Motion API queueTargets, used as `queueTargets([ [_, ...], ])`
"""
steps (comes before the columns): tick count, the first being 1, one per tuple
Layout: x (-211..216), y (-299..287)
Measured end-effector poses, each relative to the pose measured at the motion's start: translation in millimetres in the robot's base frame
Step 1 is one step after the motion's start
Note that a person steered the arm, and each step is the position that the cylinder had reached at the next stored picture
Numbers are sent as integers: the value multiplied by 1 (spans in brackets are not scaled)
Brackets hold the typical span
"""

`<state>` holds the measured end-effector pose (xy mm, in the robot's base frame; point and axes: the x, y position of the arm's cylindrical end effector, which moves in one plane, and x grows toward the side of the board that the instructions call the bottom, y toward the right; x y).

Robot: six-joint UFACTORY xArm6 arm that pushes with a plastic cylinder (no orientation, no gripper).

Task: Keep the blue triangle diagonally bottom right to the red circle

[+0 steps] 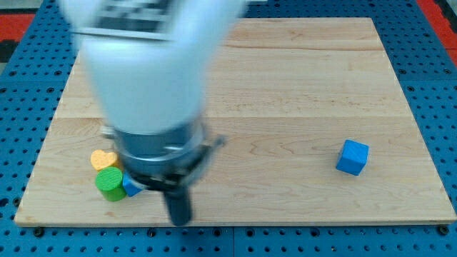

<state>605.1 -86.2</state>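
The pale wooden table point(300, 78) fills most of the view, its grain running left to right, and it lies on a blue pegboard point(437, 43) that shows along every edge. My arm point(143, 64), a big white blurred body with a dark collar below it, comes down from the view's top left and covers much of the table's left half. It ends in a straight dark rod, so there is no pincer whose hold or release could be told. A blue cube point(353, 157) sits alone at the view's right, well apart from everything else. Near the bottom left corner a green cylinder point(111, 184) stands upright, with a yellow block point(102, 158) just above it, touching or nearly so; its shape looks rounded but I cannot tell more. Just right of the cylinder a small blue block point(131, 188) peeks out from under the collar, mostly hidden, its shape not clear. The red circle does not show. My tip point(178, 220) rests near the table's bottom edge, just right of and below that blue block.
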Motion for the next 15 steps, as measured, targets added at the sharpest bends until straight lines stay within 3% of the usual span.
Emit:
queueTargets([
  [1,-39,-25],
  [2,-9,-38],
  [3,-32,-85],
  [4,-78,-44],
  [5,-77,51],
  [6,-84,-24],
  [7,-82,-59],
  [8,-34,-30],
  [10,-90,177],
  [11,-96,208],
  [13,-95,112],
  [15,-95,106],
])
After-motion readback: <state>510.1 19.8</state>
